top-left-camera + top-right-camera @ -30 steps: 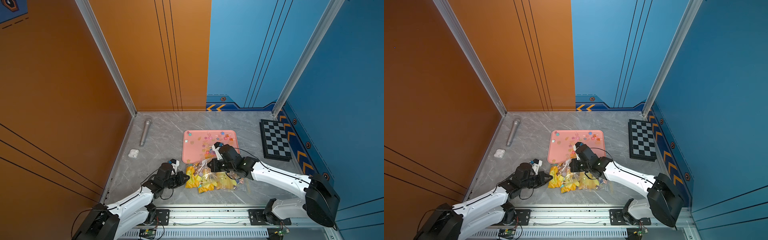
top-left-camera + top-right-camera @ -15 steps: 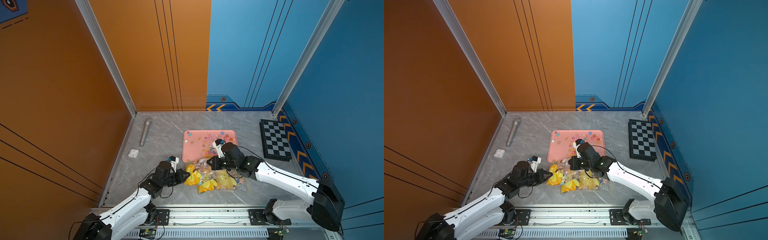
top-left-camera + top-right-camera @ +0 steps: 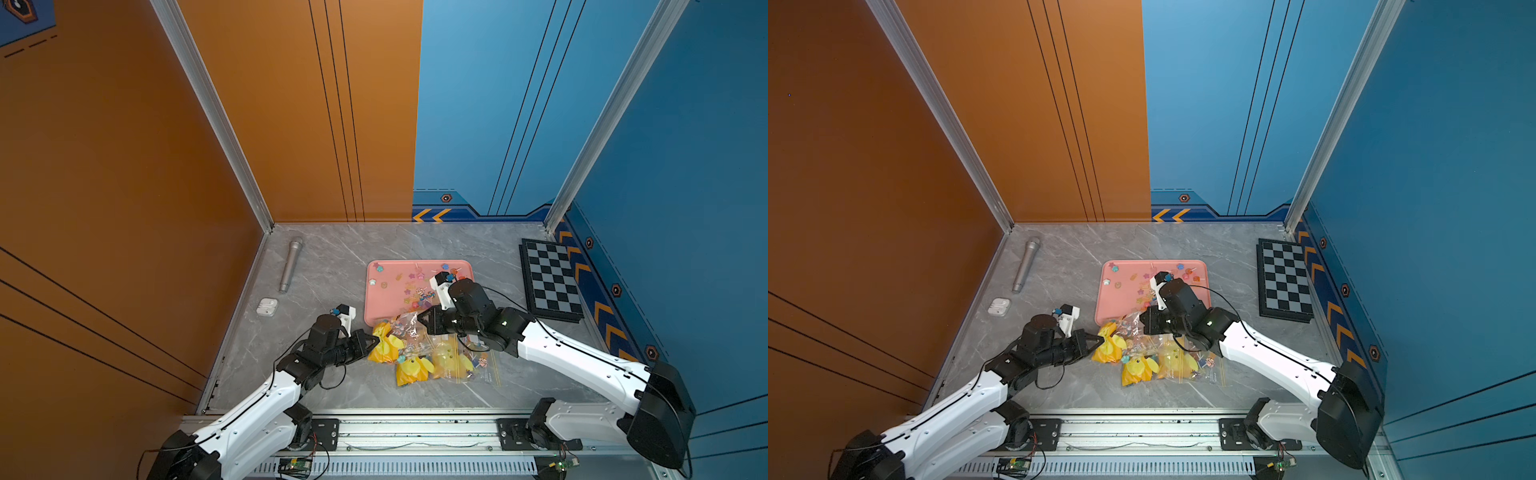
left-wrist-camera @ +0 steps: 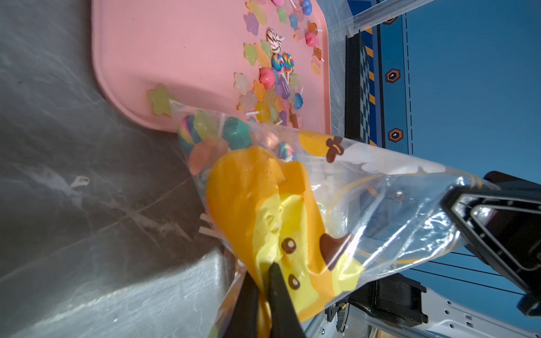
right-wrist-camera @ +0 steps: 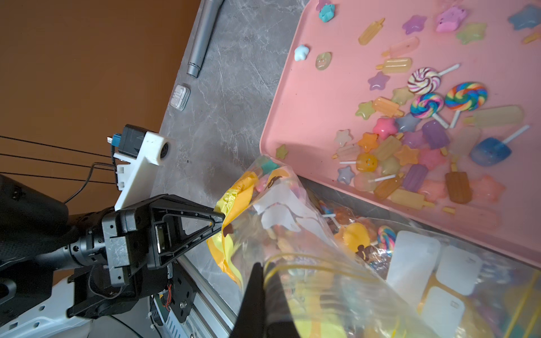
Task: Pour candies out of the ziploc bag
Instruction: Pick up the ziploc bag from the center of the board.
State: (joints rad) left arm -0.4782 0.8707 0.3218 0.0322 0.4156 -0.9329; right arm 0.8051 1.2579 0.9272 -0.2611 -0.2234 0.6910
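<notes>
**Pour part done, a batch left in the bag**

On the robot's side of the pink tray [image 3: 384, 297], the ziploc bag [image 3: 451, 359] is held up off the grey tabletop [image 3: 361, 395]. It's clear film w/ yellow duck prints, and its far end just laps the tray's near rim.

Both arms have hold of it. The left gripper [image 4: 265, 281] has its jaws narrow, pinching a yellow-printed fold of the bag just short of the tray's near rim. The right gripper [image 5: 263, 270] has its jaws closed on clear film, also by that near rim. Can't tell for sure which edge is the bag's mouth.

Inside the bag, a clump of leftover candies [image 4: 205, 137] sits pressed into the end touching the tray rim. More show through the film further back, incl. swirl lollipops. So the bag isn't empty.

On the tray, lots of candies [image 5: 409, 137] are already out: stars, ice-lolly shapes and swirl lollipops on sticks. Most sit in the half of the tray under the right arm, w/ a few strays across the rest.

My read: prob over halfway. What's left is to raise the bag's back end so the leftovers slide over the rim, then shake out the stragglers.

Off to the tray's sides, well apart from it, are a white earbud case [image 3: 267, 306], a silver microphone [image 3: 291, 266] and a chessboard [image 3: 550, 278]. None is touched by either arm.
</notes>
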